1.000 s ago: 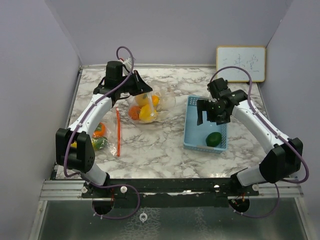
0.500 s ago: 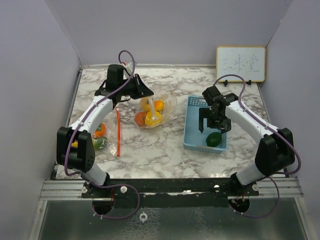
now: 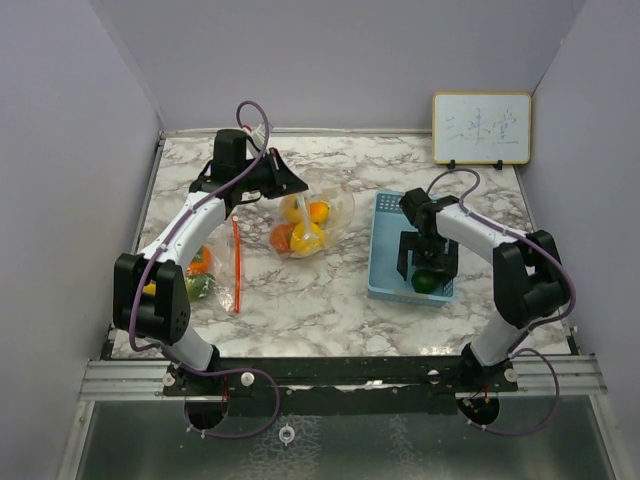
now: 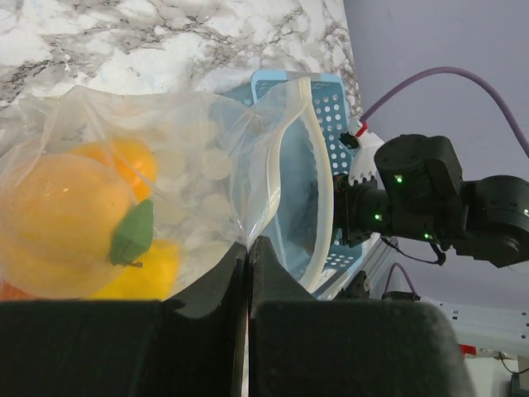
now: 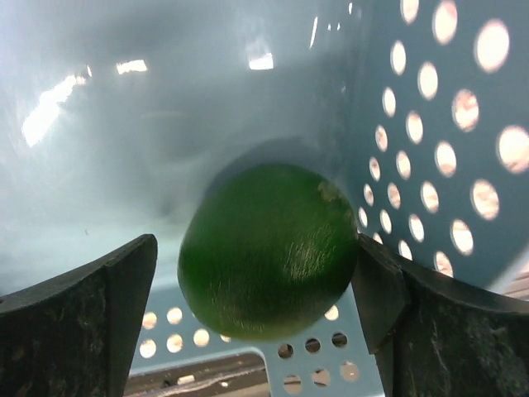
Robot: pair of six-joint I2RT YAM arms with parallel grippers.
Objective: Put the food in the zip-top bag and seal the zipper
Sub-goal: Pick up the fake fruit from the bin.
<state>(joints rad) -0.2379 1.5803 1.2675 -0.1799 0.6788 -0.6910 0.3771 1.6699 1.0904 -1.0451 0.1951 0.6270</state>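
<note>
right hand [image 5: 248, 289]: fingers spread wide, one on each side of a dark green round fruit [image 5: 264, 248]; whether they touch it cannot be told. the fruit lies at the near end of a blue perforated basket [image 3: 384, 262] on the marble worktop [image 3: 320, 300].
left hand [image 4: 248, 265]: fingers pressed together on the rim of a clear zip-top bag [image 4: 215, 157], its mouth facing the basket. in the bag: orange fruit [image 4: 124, 161], yellow-orange pepper [image 4: 58, 215] with green stem, yellow piece [image 4: 153, 269].
second bag [image 3: 222, 290], red zipper strip [image 3: 236, 262], at the worktop's left edge, holding orange and green pieces.
whiteboard [image 3: 481, 128], far right.
</note>
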